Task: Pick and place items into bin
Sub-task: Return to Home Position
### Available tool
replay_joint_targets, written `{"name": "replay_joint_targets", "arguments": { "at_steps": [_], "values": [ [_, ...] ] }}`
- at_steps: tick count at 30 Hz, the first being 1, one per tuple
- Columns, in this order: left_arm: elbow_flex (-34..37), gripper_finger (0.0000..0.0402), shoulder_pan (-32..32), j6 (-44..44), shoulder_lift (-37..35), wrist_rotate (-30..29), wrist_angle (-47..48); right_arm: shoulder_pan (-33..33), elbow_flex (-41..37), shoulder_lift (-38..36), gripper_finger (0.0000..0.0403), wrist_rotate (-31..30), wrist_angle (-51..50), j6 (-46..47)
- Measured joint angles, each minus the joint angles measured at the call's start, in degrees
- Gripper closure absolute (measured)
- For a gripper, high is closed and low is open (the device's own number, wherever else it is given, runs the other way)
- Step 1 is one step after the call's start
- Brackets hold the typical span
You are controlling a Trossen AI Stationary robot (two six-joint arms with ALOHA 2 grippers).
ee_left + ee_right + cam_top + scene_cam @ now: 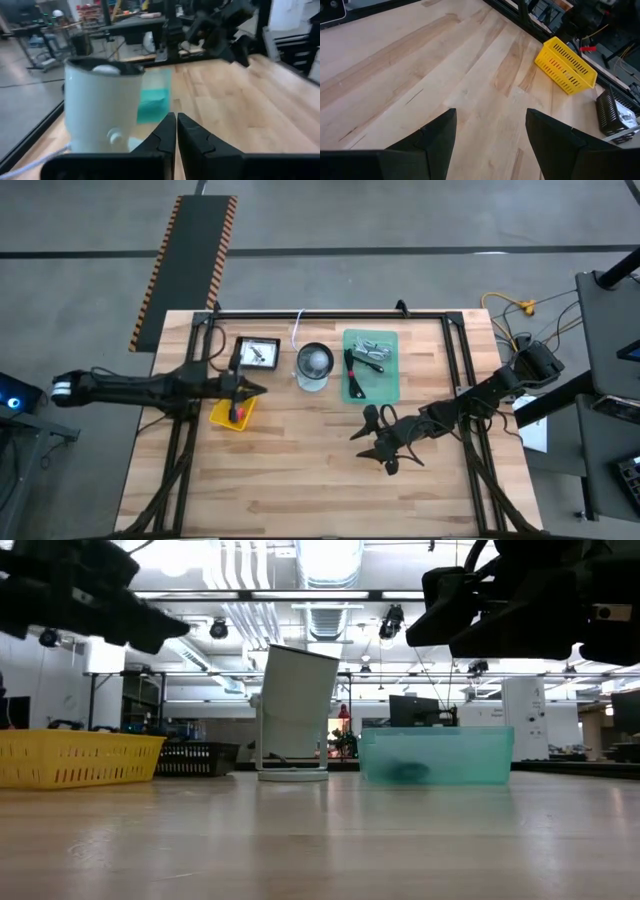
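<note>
Sorting looks finished, so I judge the step in hand to be the retreat to rest. The white cards (258, 352) lie in the black bin (240, 340). A pink-red lump (238, 413) sits in the yellow bin (222, 418). A bundled black cable (352, 370) and a bundled white cable (372, 350) rest in the teal tray (385, 385).

The left hand (176, 120) hangs over the yellow bin, just beside the white lamp (313, 365), its fingers pressed together and holding nothing. The right hand (490, 115) hovers above bare wood near the tray, partly open and empty.

Next, each arm probably needs to lift and fold back toward its base. The left must mind the lamp.

The tabletop (300, 470) is pale planked wood with streaky grain. The yellow and black bins are slotted rectangular plastic, the tray is translucent, and the lamp is smooth and slightly tapered.
</note>
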State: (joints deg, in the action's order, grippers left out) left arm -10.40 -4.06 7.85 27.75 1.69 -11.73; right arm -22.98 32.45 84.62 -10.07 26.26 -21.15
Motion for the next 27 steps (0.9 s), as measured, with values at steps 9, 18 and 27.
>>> {"name": "replay_joint_targets", "arguments": {
  "at_steps": [9,18,27],
  "values": [
    [6.3,0.0401,4.5,0.6,-12.8,-3.7,3.0,0.0,0.0,0.0,0.0179,-0.7,0.1,1.6],
    [8.5,0.0402,4.7,3.5,-26.3,-1.4,7.4,0.0,0.0,0.0,0.0179,-1.2,0.1,3.6],
    [8.6,0.0402,4.7,4.5,-24.3,-1.4,9.7,3.2,-1.1,0.0,0.0196,0.1,-1.0,7.9]
  ]
}}
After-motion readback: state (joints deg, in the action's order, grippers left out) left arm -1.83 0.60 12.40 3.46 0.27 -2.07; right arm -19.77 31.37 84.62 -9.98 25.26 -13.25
